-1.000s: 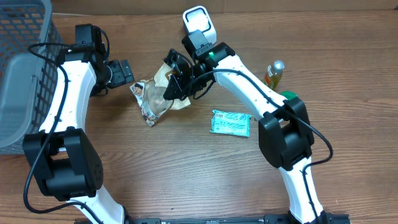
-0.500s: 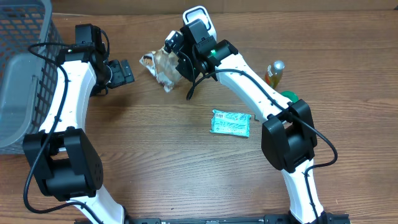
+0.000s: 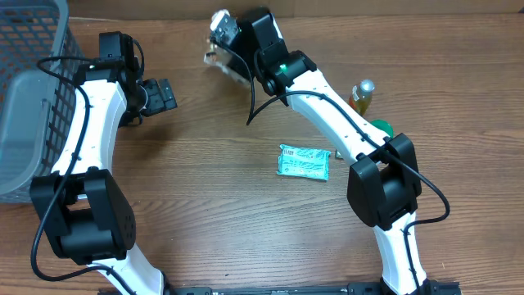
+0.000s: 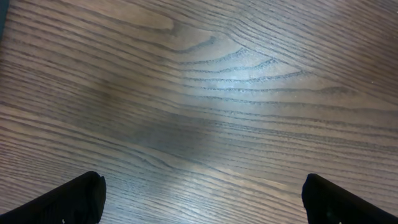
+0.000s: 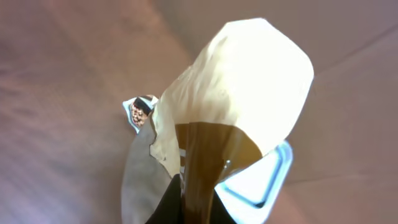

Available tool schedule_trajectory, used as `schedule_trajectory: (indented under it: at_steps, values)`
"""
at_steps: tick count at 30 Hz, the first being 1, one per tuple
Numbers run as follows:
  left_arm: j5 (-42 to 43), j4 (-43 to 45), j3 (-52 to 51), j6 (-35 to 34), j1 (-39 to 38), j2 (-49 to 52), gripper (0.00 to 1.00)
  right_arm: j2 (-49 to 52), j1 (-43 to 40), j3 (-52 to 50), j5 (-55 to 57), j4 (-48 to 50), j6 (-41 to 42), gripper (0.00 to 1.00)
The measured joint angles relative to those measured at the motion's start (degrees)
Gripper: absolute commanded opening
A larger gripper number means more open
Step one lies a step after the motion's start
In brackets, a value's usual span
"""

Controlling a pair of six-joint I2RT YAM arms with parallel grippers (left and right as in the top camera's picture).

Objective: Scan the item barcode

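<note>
1. Right gripper (image 3: 240, 49) is pinched tight on the crinkly snack pouch (image 3: 219, 34), holding it near the far edge of the table (image 3: 246, 221).
2. On the right wrist cam the pouch fills the view, pretty washed out, with the white-rimmed scanner (image 5: 264, 180) just behind it.
3. Left gripper (image 3: 161, 94) has its jaws spread wide with nothing in them, hovering over bare wood.
4. Teal packet (image 3: 304, 162) lies mid-table, a small bottle (image 3: 361, 97) stands off to the right, and the grey basket (image 3: 33, 57) sits far left.
</note>
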Motion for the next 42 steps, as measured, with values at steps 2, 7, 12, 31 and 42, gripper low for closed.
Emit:
schedule_trajectory:
  at_steps: [2, 7, 12, 31, 42]
  values:
    - [0.0, 0.0, 0.0, 0.0, 0.0, 0.0, 1.0, -0.07, 0.0, 0.0, 1.51, 2.75, -1.99, 0.04]
    - [0.02, -0.04, 0.0, 0.0, 0.0, 0.0, 0.99, -0.76, 0.0, 0.04, 2.12, -1.03, -3.82, 0.04]
    - [0.0, -0.02, 0.0, 0.0, 0.0, 0.0, 1.0, -0.76, -0.02, 0.0, 3.15, 3.1, -2.21, 0.04]
    - [-0.15, -0.02, 0.0, 0.0, 0.0, 0.0, 1.0, -4.11, -0.35, 0.24, -22.49, -18.25, 25.16, 0.04]
    - [-0.15, -0.02, 0.0, 0.0, 0.0, 0.0, 1.0, -4.13, -0.39, -5.55, -26.51, -36.0, 39.69, 0.36]
